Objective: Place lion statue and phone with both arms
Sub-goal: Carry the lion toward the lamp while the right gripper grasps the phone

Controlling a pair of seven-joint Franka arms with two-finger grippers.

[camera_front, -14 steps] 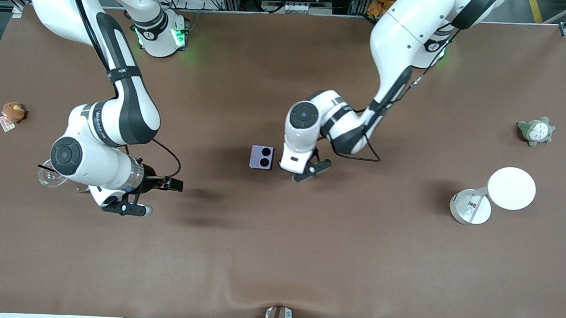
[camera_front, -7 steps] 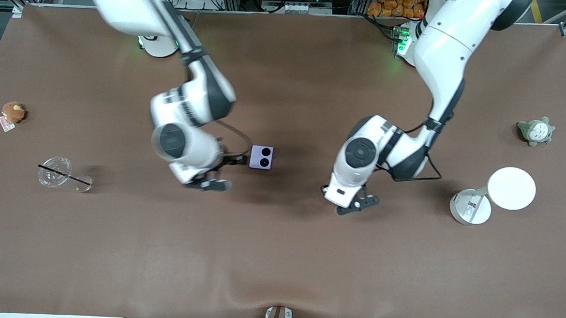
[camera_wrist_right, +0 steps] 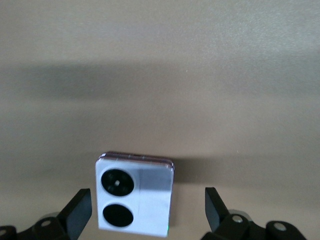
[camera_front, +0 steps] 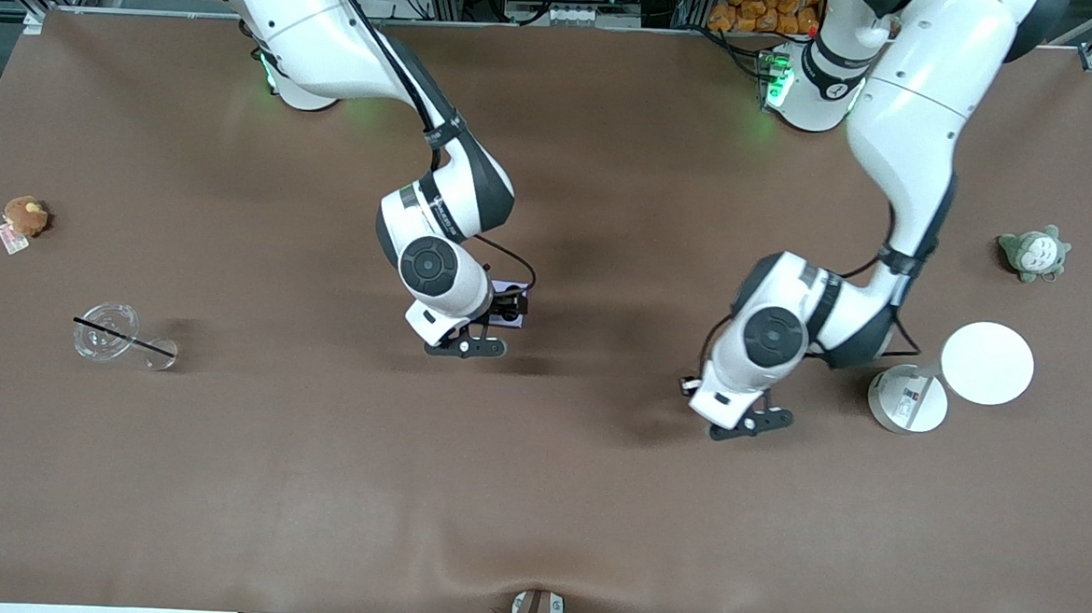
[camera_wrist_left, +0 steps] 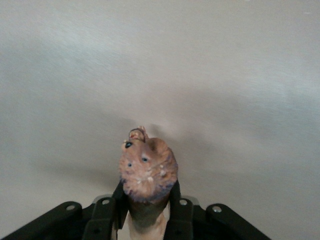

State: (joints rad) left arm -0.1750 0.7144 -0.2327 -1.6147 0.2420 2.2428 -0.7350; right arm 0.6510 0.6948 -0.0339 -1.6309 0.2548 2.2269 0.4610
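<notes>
White glossy arm shells, dark grey joint bands; black cables; black fingers (camera_wrist_right: 77, 212) with silver screws.

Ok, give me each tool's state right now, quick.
Left tool: shut on the lion statue, over bare table.
Right tool: open, fingers either side of the phone, not gripping it.

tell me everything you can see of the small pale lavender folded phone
The small squarish pale lavender folded phone lies flat on the brown table, near its middle. Its upturned face is smooth and glossy, with two large black round camera circles along one edge; the fold's thin layered edge shows on one side. The right gripper hangs open over it, one finger to each side, neither touching. In the front view the gripper hides most of it.
</notes>
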